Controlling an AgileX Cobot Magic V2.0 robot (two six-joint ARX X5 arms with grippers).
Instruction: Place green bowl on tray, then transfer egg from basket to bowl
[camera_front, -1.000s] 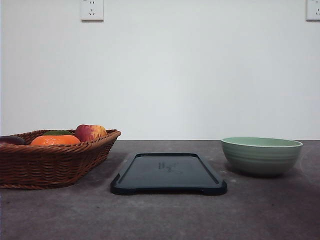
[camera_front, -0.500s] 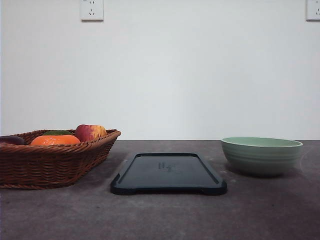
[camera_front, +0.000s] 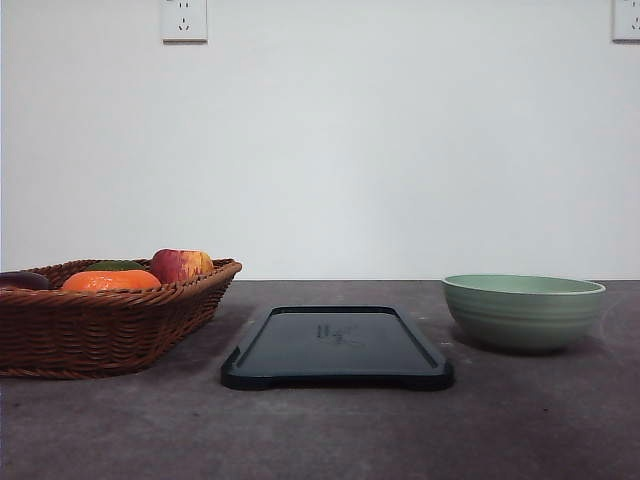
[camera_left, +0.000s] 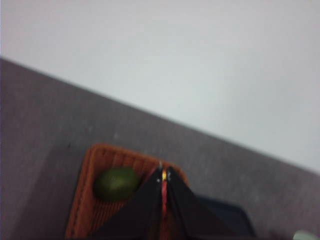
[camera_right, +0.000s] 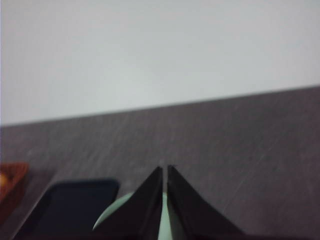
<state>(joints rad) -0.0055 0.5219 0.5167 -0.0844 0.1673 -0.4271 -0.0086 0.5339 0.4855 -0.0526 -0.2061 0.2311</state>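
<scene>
The bowl (camera_front: 523, 311) sits on the bare table, to the right of the tray (camera_front: 337, 348) and clear of it, with a strip of grey table between them. Nothing is on the tray yet, so by the look of it the first step has not begun.

The right gripper (camera_right: 164, 168) is the one to watch. In its wrist view the two dark fingers meet at a point with only a hairline between them, pinched together on nothing. The pale green curve of the bowl (camera_right: 114, 217) peeks out right beneath those tips, and the tray (camera_right: 75, 202) lies just beyond it on the basket side. So the bowl is below and just ahead of the right gripper, the nearer arm by far. The bowl is round, so no long axis to line up with; a rim grab would likely do, once the fingers spread.

The left gripper (camera_left: 164, 172) is likewise closed tight and carrying nothing, hanging over the basket (camera_left: 87, 195), with a green fruit (camera_left: 116, 183) beside its tips.

Now the trouble: the egg cannot be made out. From the front the basket (camera_front: 105, 320) shows an apple (camera_front: 181, 265), an orange fruit (camera_front: 110, 281) and a dark shape at the frame edge, cut off. The basket wall hides whatever lies lower, and the left wrist view is blurred.
</scene>
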